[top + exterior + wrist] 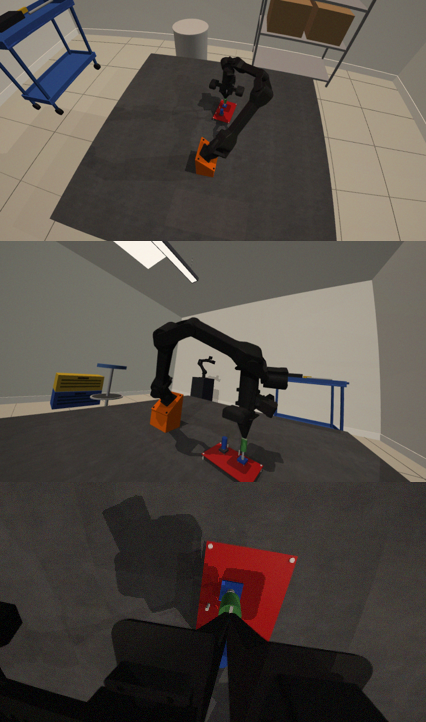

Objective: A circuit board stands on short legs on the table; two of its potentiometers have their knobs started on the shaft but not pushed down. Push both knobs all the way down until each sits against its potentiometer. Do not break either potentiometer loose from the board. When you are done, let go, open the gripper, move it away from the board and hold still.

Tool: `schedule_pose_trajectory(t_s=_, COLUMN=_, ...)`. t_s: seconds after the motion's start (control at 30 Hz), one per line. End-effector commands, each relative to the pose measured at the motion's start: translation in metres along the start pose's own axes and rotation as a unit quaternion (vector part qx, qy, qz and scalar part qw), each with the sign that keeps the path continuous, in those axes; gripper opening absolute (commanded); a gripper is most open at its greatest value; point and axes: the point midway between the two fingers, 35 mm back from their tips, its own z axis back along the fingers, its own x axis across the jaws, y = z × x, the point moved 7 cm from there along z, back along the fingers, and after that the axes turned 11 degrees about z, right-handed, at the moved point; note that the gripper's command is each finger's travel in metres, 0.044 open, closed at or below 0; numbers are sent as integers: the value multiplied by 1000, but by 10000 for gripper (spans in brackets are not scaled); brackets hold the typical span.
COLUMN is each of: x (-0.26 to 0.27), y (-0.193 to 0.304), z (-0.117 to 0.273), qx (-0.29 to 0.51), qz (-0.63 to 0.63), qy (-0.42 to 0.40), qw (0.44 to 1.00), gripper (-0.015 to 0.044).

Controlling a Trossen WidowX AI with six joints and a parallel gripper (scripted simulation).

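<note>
The red circuit board (231, 108) (217, 452) (275, 577) stands on short legs. The green knob (225, 101) (243, 445) (230, 603) is on the shaft of the blue potentiometer (242, 460) (225, 585), with bare shaft showing between them. The blue knob (221, 111) (224, 443) sits low against the dark potentiometer (223, 450); in the wrist view it is mostly hidden behind the fingers. My gripper (225, 98) (244, 437) (228, 618) is shut and empty, pointing down, with its tips at the top of the green knob, touching or nearly so.
The arm's orange base (205, 167) (166, 419) stands beyond the blue-knob end of the board. Thin pale pins (239, 452) (207, 607) rise near the board's edge. A blue cart (60, 77), a white cylinder (190, 38) and shelving stand farther off.
</note>
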Motion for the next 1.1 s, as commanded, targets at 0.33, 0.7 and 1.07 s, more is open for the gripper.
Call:
schedule_pose_trajectory(t_s=0.33, x=0, y=0, z=-4, qx=-1, qz=2, qy=2, qw=1000, gripper=0)
schedule_pose_trajectory(t_s=0.7, x=0, y=0, z=-4, qx=-1, qz=2, qy=2, qw=1000, gripper=0)
schedule_pose_trajectory(t_s=1.07, x=0, y=0, z=-6, qx=-1, qz=2, qy=3, qw=1000, gripper=0)
